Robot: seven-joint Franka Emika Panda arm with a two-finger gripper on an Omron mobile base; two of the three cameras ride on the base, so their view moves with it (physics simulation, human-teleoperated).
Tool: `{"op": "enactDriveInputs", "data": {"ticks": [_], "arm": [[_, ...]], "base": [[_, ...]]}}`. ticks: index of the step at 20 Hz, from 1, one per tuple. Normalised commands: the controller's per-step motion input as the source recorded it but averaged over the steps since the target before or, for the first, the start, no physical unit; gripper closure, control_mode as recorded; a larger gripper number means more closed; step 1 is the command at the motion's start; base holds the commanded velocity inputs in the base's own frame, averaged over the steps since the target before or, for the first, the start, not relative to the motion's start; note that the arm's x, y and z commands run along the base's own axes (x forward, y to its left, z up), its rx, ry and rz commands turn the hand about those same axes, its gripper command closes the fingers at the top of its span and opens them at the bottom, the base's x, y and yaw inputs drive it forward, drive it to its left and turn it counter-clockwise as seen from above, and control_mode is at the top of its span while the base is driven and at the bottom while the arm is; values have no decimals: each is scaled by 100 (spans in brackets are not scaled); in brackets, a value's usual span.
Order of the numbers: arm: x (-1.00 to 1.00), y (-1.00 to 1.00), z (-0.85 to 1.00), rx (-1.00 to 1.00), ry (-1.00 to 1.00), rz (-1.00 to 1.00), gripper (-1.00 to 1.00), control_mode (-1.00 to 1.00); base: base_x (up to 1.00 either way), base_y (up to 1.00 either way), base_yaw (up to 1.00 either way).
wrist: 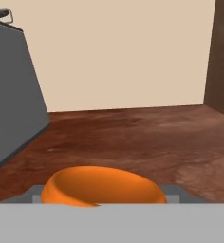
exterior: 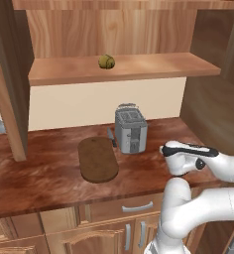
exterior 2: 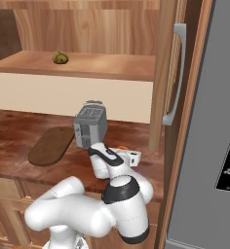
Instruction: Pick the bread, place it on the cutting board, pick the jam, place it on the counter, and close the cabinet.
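Between the finger tips at the bottom of the hand view sits the jam (wrist: 103, 186), seen as a smooth orange disc with a raised rim, its sides meeting a grey pad on each flank. The gripper (wrist: 103, 197) appears closed upon the jar; the contact itself lies at the edge of the view and is partly cut off. In the right base view the gripper (exterior 2: 132, 156) lies low over the counter (exterior 2: 19, 133), just right of the toaster (exterior 2: 90, 124), and a sliver of orange shows at its tip.

The counter (exterior: 34, 173) is a glossy reddish-brown surface with mottled grain; light-wood drawers and doors with short grey handles stand beneath it. The cutting board (exterior: 97, 159) is a flat dark-brown oval with rounded ends, lying bare on the counter just left of the toaster (exterior: 130, 130), a grey metal box with slots on top. A thin dark utensil lies between board and toaster; its kind cannot be told.

The bread (exterior: 106, 61) is a small olive-yellow lumpy ball resting on the pale wooden shelf (exterior: 153, 67) inside the cabinet (exterior: 10, 84), well above and apart from the gripper. The cabinet stands open. Its door (exterior 2: 168, 73) carries a long vertical grey bar handle (exterior 2: 174, 78). A grey appliance panel (exterior 2: 219, 121) rises at the far right.
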Motion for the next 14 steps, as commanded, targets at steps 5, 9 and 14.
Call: {"op": "enactDriveInputs", "data": {"ticks": [5, 9, 14], "arm": [[0, 3, -18, 0, 0, 0, 100, -100], [0, 1, -20, 0, 0, 0, 100, -100], [0, 0, -11, 0, 0, 0, 100, -100]], "base": [[0, 0, 0], [0, 0, 0], [0, 0, 0]]}}
